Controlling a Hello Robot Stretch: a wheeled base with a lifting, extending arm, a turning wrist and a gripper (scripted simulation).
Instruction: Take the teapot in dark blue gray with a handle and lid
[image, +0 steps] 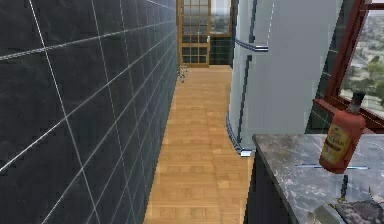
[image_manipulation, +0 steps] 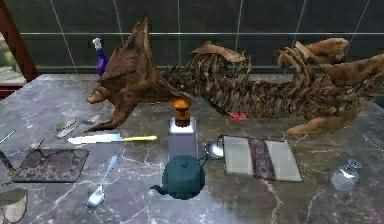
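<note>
Arm side view: a grey veined marble countertop (image_manipulation: 300, 200) spans the frame. The dark blue-grey teapot with handle and lid (image_manipulation: 184, 177) stands upright on it at lower centre, spout pointing to frame left. Directly above it in the frame, just beside it, stands a pale square bottle with an orange-brown cap (image_manipulation: 181, 135). A large brown dragon-like sculpture (image_manipulation: 250, 90) lies across the upper half. A yellow-handled knife (image_manipulation: 112, 139) lies left of centre, and a metal spoon (image_manipulation: 100, 190) at lower left. A flat rectangular item, possibly a tablet (image_manipulation: 260, 158), lies to the right of the teapot. Forward view: a red bottle (image: 340, 140) stands on the counter at lower right, and a white refrigerator (image: 262, 70) stands at upper right. The gripper's state cannot be told.
</note>
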